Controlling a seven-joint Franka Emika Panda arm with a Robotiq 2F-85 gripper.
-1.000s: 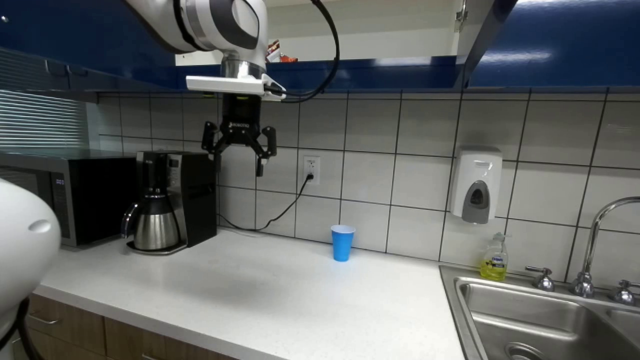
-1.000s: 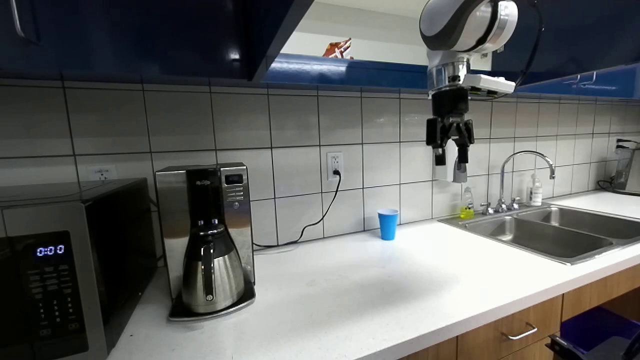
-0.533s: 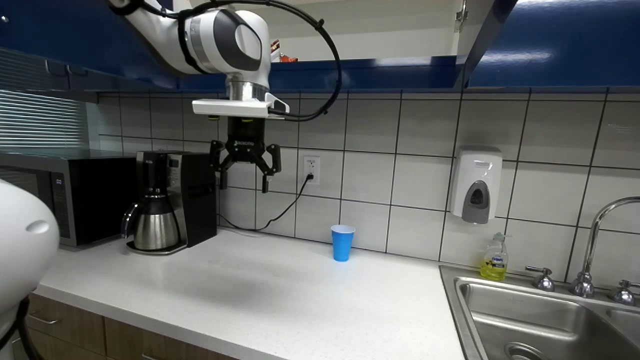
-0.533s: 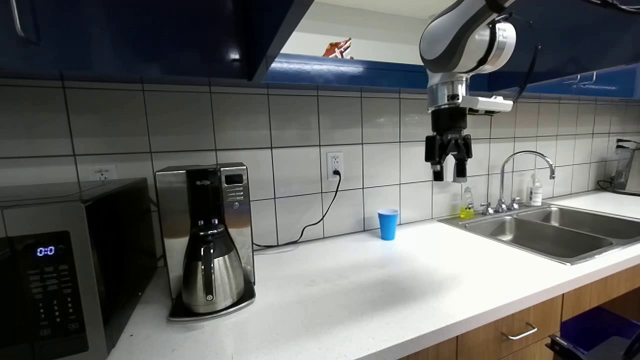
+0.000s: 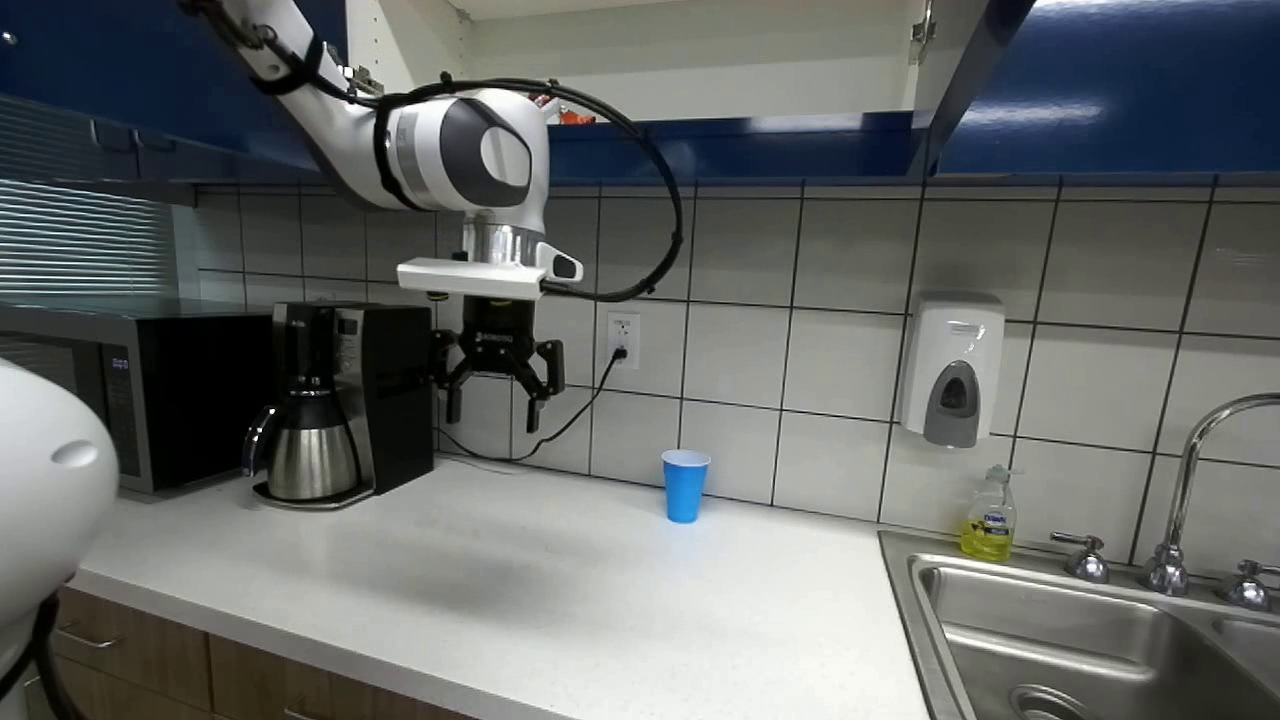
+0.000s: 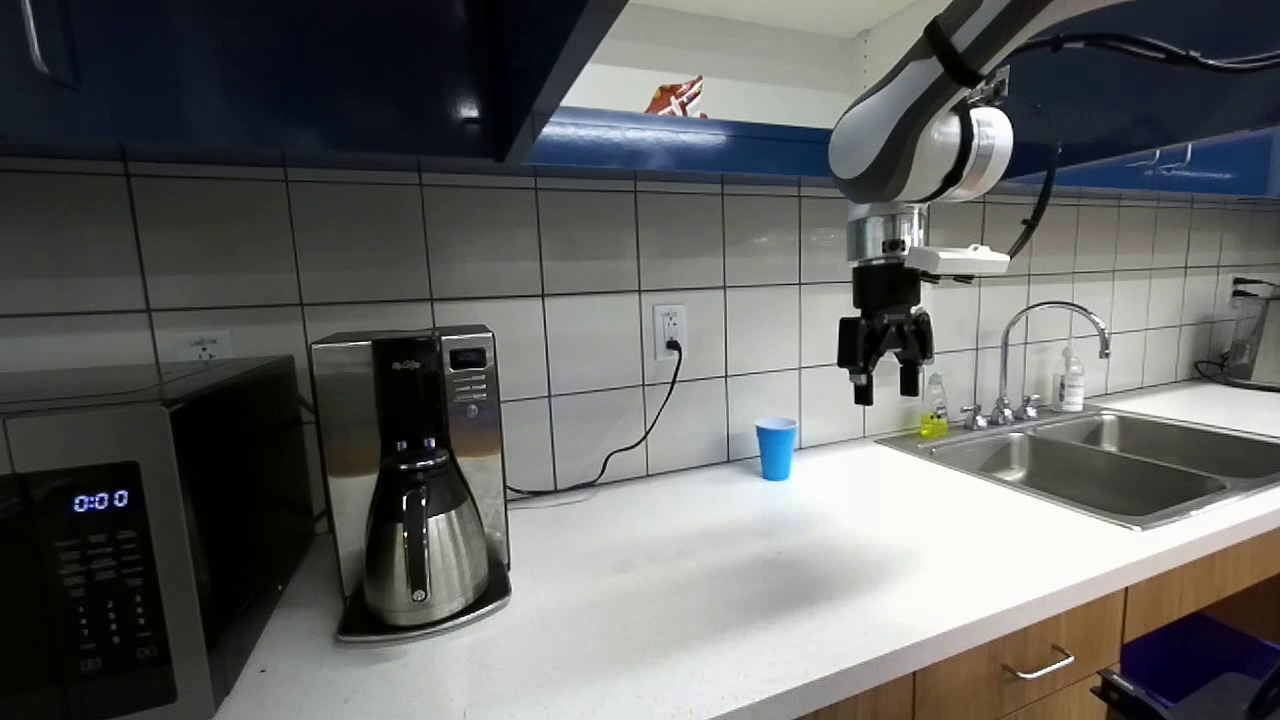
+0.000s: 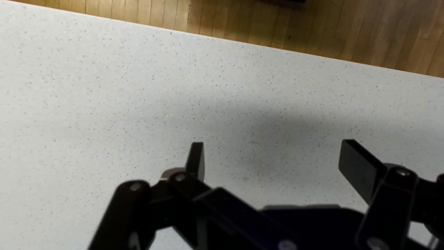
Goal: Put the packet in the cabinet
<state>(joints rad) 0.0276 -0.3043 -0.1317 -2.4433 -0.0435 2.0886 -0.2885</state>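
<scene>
The packet, red with white markings, sits on the shelf of the open wall cabinet, just behind its front rail. It shows in both exterior views, partly hidden behind my arm and cable in one of them. The cabinet has a glossy blue rail and a pale interior. My gripper points down, below the cabinet and above the counter. In the wrist view my gripper is open, with its fingers wide apart and only counter surface between them.
A blue cup stands on the white counter near the tiled wall. A coffee maker and microwave stand at one end. A sink and soap bottle are at the other. An open cabinet door hangs above.
My arm and gripper have moved down steadily, away from the cabinet and towards the counter. The gripper stays open and empty. The packet and the cup have not moved.
</scene>
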